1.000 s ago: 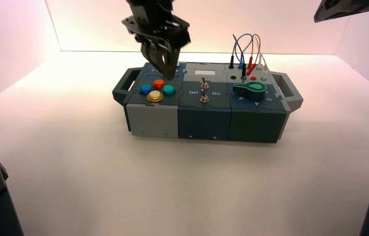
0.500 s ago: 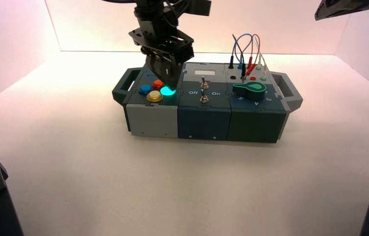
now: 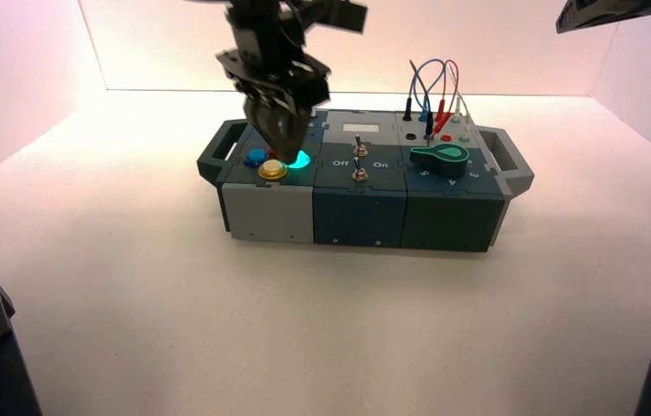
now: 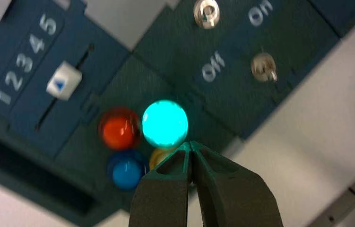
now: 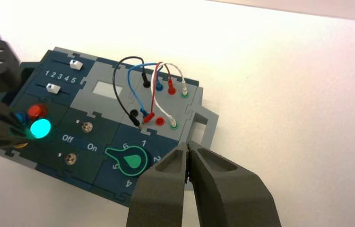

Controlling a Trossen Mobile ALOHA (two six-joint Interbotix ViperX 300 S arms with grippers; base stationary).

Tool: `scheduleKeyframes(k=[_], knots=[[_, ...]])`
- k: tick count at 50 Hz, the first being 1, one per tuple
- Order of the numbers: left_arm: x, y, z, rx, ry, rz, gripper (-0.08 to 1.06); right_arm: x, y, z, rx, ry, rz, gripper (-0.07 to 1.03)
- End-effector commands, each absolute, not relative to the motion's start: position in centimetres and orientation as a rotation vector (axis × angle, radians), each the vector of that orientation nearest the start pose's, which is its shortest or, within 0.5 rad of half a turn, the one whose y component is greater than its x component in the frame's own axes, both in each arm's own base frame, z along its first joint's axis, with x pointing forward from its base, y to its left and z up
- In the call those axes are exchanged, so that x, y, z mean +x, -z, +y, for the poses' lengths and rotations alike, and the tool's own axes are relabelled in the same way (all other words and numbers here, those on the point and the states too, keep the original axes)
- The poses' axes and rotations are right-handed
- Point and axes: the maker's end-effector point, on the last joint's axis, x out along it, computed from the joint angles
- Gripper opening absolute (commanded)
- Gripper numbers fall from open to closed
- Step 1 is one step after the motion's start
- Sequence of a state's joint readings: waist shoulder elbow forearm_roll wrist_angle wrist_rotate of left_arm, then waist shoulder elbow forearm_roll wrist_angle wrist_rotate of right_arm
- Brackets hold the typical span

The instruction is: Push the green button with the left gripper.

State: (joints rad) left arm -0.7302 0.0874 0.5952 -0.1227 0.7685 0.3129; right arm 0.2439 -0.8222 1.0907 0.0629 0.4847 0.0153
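The green button (image 3: pixel 298 160) glows cyan-green in the button cluster on the left part of the box (image 3: pixel 270 212). My left gripper (image 3: pixel 284 157) is shut and points down, just left of the button. In the left wrist view its closed tip (image 4: pixel 190 144) sits at the rim of the glowing green button (image 4: pixel 165 124). I cannot tell whether they touch. The red button (image 4: pixel 119 128) and blue button (image 4: pixel 127 170) lie beside it, and the yellow button (image 4: pixel 158 156) is half hidden by the fingers. My right gripper (image 5: pixel 187 149) is shut and empty, held high off the box's right end.
Two metal toggle switches (image 3: pixel 361 160) marked Off and On stand in the middle of the box. A dark-green dial knob (image 3: pixel 441 158) and plugged wires (image 3: pixel 432 91) are on its right part. Two white sliders (image 5: pixel 64 75) lie behind the buttons. The right arm (image 3: pixel 616 13) is parked at top right.
The left gripper came down from behind the red button onto the green button, which lit up. It has since shifted a little left; the button still glows. The right arm has not moved.
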Motion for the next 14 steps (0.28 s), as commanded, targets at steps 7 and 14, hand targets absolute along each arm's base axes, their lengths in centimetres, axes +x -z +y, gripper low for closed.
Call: scheduleKeyframes(k=[7, 14], knots=[[23.63, -9.11, -23.40, 0.631, 0.838, 1.296, -0.03, 23.64, -18.25, 6.64, -0.002, -0.239, 0.762, -0.02], [23.33, -9.10, -23.19, 0.638, 0.840, 1.308, -0.03, 23.67, -17.77, 6.66, -0.006, -0.238, 0.786, -0.02]])
